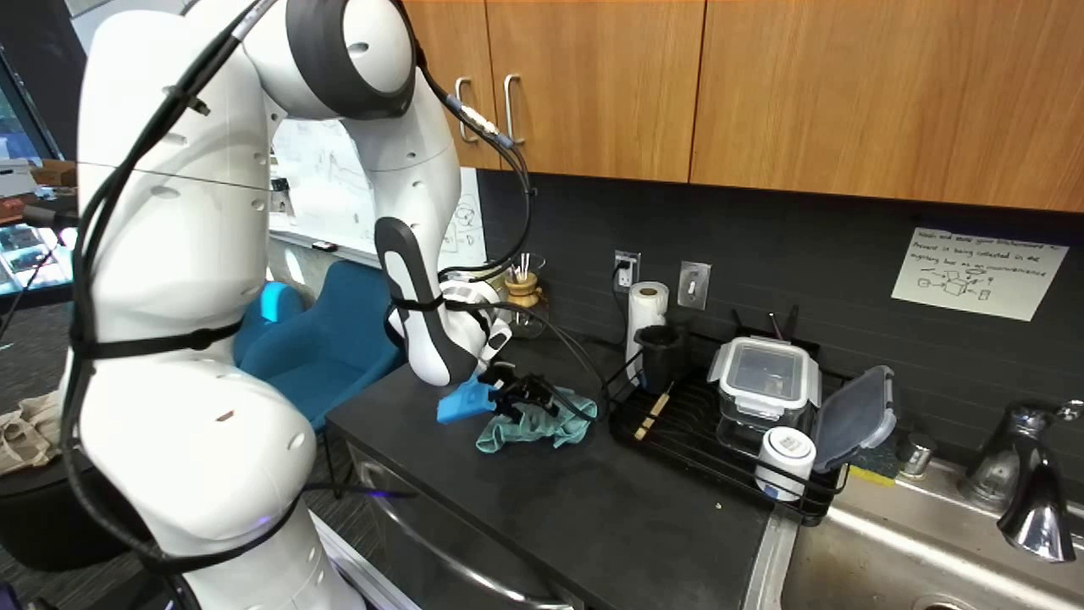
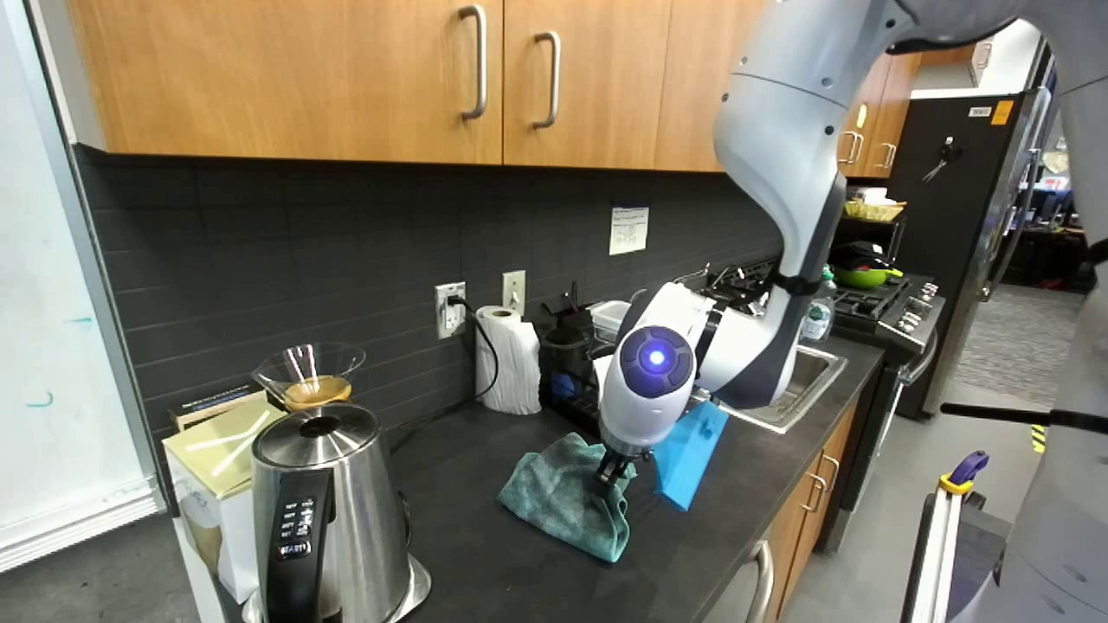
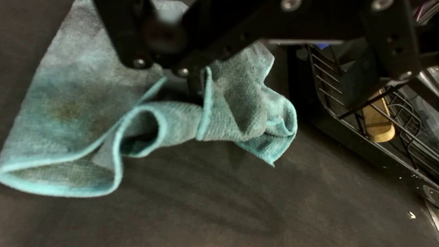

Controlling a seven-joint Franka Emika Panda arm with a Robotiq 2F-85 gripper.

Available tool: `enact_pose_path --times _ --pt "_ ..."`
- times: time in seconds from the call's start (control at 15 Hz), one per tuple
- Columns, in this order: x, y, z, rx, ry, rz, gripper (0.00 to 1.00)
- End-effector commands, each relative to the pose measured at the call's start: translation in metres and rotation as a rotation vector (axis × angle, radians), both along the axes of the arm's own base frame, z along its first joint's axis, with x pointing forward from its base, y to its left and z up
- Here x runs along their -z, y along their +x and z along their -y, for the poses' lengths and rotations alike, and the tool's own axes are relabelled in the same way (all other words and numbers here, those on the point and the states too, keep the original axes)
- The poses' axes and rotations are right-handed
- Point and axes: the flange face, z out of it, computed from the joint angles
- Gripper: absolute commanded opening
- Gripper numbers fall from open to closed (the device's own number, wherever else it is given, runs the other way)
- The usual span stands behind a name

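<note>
Black two-fingered end effector [image 2: 613,472]: points down at the matte dark grey counter [image 1: 627,500]; its fingers are spread wide, nothing clamped between them.
Crumpled teal cloth with a turquoise hem [image 2: 567,497]: lies on the counter directly beneath the end effector; one finger seems to stand among its folds, the second hangs past its edge. How deep the first finger reaches is hidden.
Run of the folds: in the wrist view the bunched hem goes left to right, roughly the way the fingers spread; the broad, flatter part lies left, the tight curl right, toward the black wire dish rack [image 1: 677,447]. Bunched like this, the cloth gives no sure long axis.
Brownish stain [image 3: 67,111]: on the cloth's flatter part.
Bright blue flat plate [image 2: 688,454]: beside the end effector, seemingly fixed to the white jointed arm [image 1: 178,280].
In the dish rack: a pale wooden handle [image 3: 375,118], a black cup [image 1: 663,356], a clear lidded container [image 1: 765,373] and a white cylindrical jar [image 1: 786,462].
White paper towel roll [image 2: 509,363]: upright near the wall, behind the cloth.
Stainless-steel kettle [image 2: 372,510]: well apart from the cloth, on the side away from the dish rack.
Steel sink [image 1: 771,559]: beyond the dish rack.
</note>
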Motion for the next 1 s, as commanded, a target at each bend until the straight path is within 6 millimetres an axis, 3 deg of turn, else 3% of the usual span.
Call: enact_pose_path --times 0.0,0.13,0.27,0.33,0.47,0.93 --pt "-0.0008 0.0012 0.0003 0.015 -0.003 0.009 0.99" --pt "-0.0019 0.0024 0.0018 0.033 0.013 0.018 1.00" --pt "-0.0029 0.0034 0.0025 0.045 0.026 0.032 0.74" --pt "-0.0031 0.0033 0.0026 0.046 0.027 0.036 0.74" --pt "-0.0037 0.0035 0.0027 0.053 0.026 0.045 0.61" --pt "-0.0041 0.0026 0.0012 0.063 0.036 0.052 0.06"
